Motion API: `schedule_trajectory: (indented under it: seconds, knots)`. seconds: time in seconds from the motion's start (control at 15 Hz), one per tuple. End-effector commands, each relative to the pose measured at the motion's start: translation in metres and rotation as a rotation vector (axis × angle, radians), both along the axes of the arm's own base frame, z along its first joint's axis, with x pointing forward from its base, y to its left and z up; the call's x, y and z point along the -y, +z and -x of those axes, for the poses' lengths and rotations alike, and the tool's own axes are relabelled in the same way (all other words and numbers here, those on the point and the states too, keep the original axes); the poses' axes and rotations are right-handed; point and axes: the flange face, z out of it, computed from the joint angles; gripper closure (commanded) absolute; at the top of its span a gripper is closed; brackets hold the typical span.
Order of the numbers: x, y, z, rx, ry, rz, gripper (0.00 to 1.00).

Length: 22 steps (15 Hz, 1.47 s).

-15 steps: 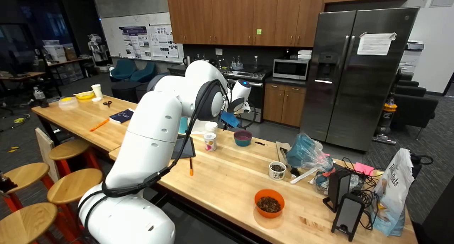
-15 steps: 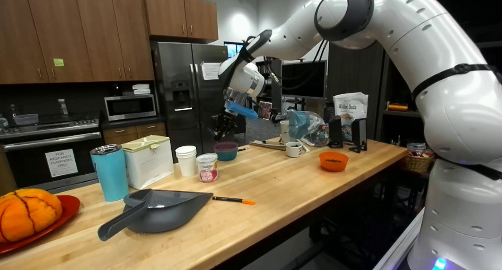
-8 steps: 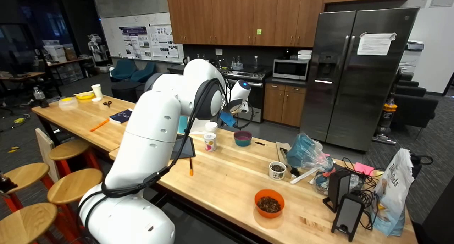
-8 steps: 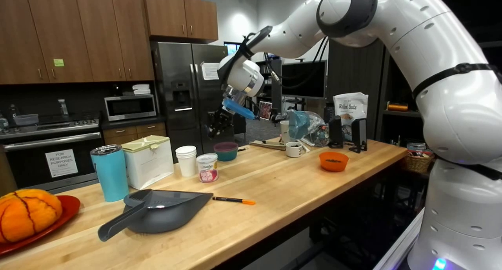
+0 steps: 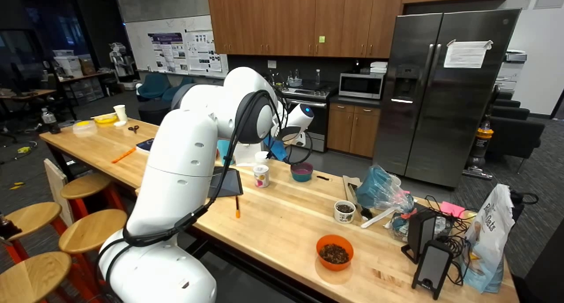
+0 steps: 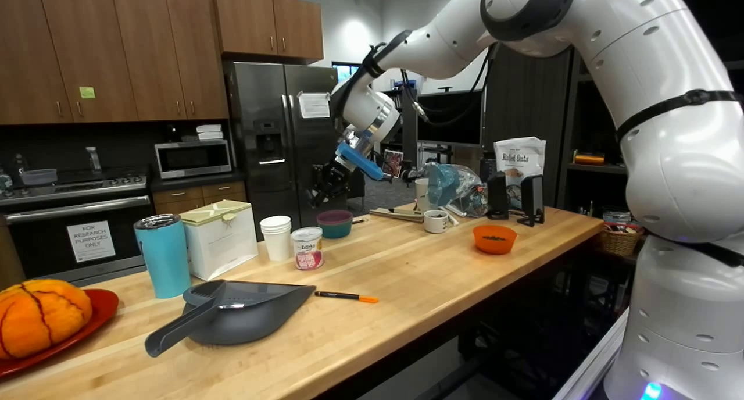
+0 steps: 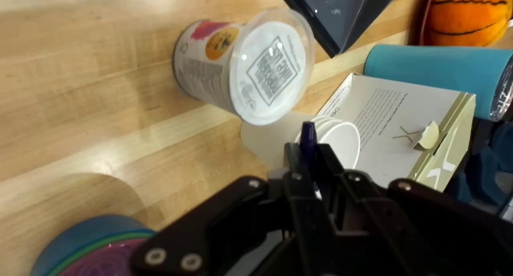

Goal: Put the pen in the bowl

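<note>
Pincer (image 7: 309, 149): in the wrist view we see it closed up on a dark purple pen (image 7: 308, 133).
Pen: gripped, one end poking out past the tips, held above the table (image 6: 418, 272) and apart from the purple bowl (image 6: 335, 215).
Purple bowl: nested in a teal bowl (image 6: 336, 231) in both exterior views; our wrist view cuts it off at lower left.
Lidded tub (image 7: 272, 71): upright near the bowls, paper cups (image 6: 275, 240) just beside it.
Dustpan (image 6: 250, 318): we find an orange-tipped marker (image 6: 346, 296) lying just beside its tip.
Orange bowl (image 5: 335, 266): well apart from the purple one, and we can see dark bits (image 5: 333, 253) in it.
</note>
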Motion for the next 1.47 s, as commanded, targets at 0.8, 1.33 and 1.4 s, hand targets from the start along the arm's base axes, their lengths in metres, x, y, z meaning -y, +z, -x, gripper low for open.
schedule_trajectory:
  seconds: [0.8, 1.33, 1.4]
  knots:
    - [0.113, 0.025, 0.037, -0.268, 0.117, -0.174, 0.97]
    - [0.114, 0.001, 0.006, -0.245, 0.186, -0.311, 0.97]
    - [0.114, -0.005, 0.003, -0.254, 0.185, -0.317, 0.97]
